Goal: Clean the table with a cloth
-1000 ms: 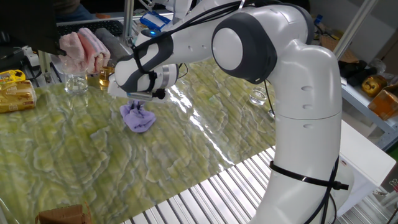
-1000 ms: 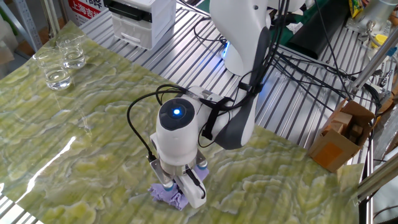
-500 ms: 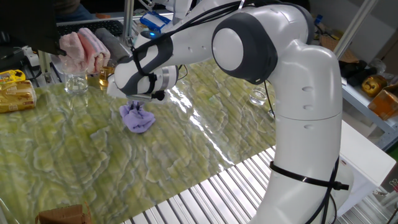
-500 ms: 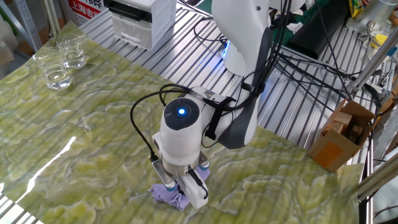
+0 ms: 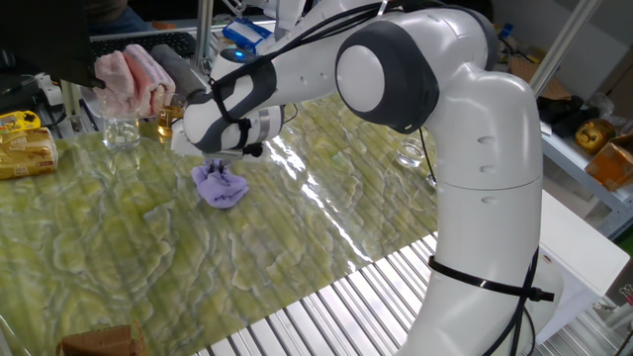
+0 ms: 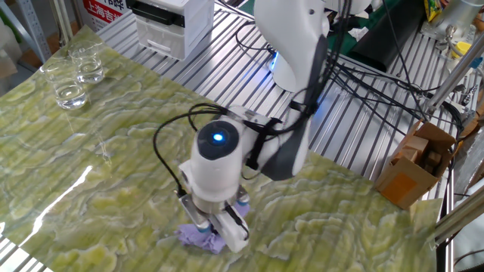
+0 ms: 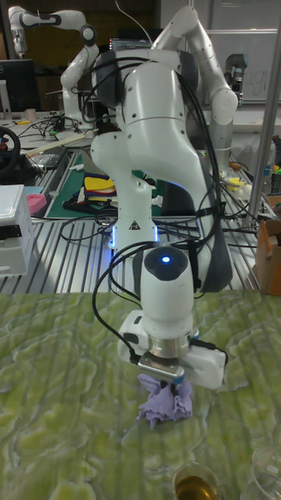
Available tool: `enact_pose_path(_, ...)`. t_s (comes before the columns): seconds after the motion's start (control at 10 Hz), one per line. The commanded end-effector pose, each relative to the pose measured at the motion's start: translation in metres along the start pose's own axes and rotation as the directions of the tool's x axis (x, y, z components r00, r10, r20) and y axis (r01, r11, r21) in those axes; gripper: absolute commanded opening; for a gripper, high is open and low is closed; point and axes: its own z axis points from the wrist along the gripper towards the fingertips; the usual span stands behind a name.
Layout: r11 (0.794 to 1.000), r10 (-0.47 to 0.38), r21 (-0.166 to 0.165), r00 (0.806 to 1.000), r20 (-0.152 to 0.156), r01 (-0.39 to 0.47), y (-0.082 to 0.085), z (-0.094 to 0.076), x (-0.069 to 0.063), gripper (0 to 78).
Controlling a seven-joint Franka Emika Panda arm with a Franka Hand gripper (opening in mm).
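A bunched lavender cloth (image 5: 220,187) lies on the olive-green marbled table (image 5: 297,237). My gripper (image 5: 223,166) points straight down and is shut on the cloth's top, pressing it to the surface. In the other fixed view the cloth (image 6: 198,239) peeks out under the gripper (image 6: 214,227), whose fingers are mostly hidden by the wrist. The tall fixed view shows the cloth (image 7: 165,401) hanging in folds just below the gripper (image 7: 165,379) on the table (image 7: 55,406).
Pink folded towels (image 5: 136,78) and a glass (image 5: 122,131) stand at the back left, with a gold can (image 5: 26,148) beside them. Another glass (image 5: 410,153) sits behind the arm. Two glasses (image 6: 73,79) stand at the far corner. Metal slats (image 5: 336,307) edge the table.
The gripper and the cloth have slid a little to the left across the table, still pressed down together.
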Motion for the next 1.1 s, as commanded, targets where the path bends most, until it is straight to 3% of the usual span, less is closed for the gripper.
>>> enact_pose_path(0.1,0.998,-0.055,0.027,0.999,-0.001,0.055,-0.024,-0.004,-0.018,1.2)
enact_pose_path(0.7,0.990,-0.134,0.040,0.991,-0.003,0.134,-0.065,-0.008,-0.038,1.2)
enact_pose_path(1.1,0.988,-0.148,0.031,0.988,-0.038,0.149,-0.069,-0.017,-0.038,1.2)
